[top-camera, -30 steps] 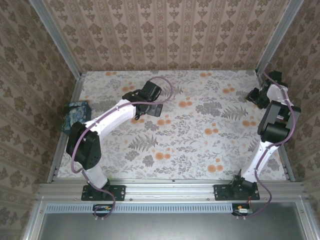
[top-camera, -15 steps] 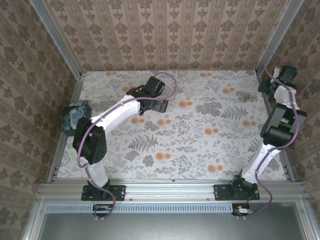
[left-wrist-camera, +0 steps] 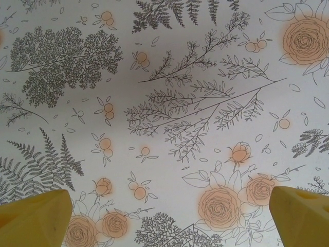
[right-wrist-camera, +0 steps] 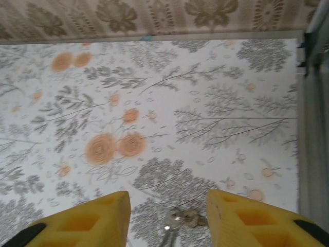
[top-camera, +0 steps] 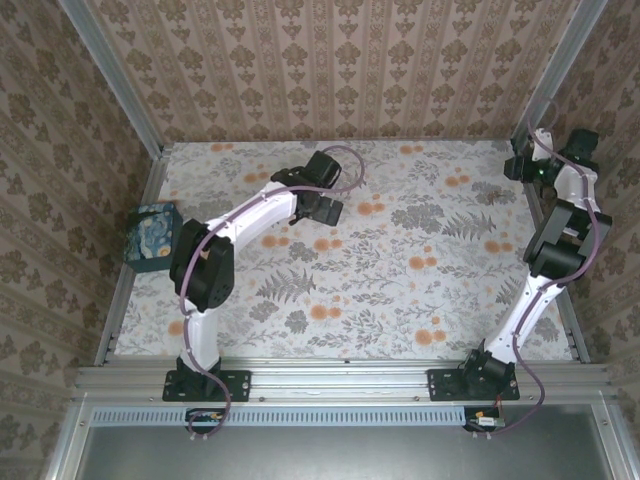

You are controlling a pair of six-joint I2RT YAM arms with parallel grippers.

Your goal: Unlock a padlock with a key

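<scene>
A small bunch of silver keys [right-wrist-camera: 177,222] on a ring lies flat on the flowered tablecloth, blurred, at the bottom of the right wrist view. My right gripper [right-wrist-camera: 167,208] hangs above it, open, with the keys between its yellow fingers [right-wrist-camera: 97,218] and not touching them. From above, the right gripper [top-camera: 518,166] is at the table's far right corner. My left gripper [top-camera: 326,207] is over the middle back of the table. In its wrist view the left gripper [left-wrist-camera: 168,218] is open, with bare cloth between the yellow fingertips [left-wrist-camera: 36,216].
A teal patterned box [top-camera: 152,234] sits at the table's left edge. Metal frame posts [top-camera: 545,80] and papered walls close in the back and sides. A grey rail [right-wrist-camera: 311,144] runs along the table's right edge, close to the right gripper.
The left gripper has shifted right and farther back. The right arm has swung up into the far right corner, its gripper now turned towards the table.
</scene>
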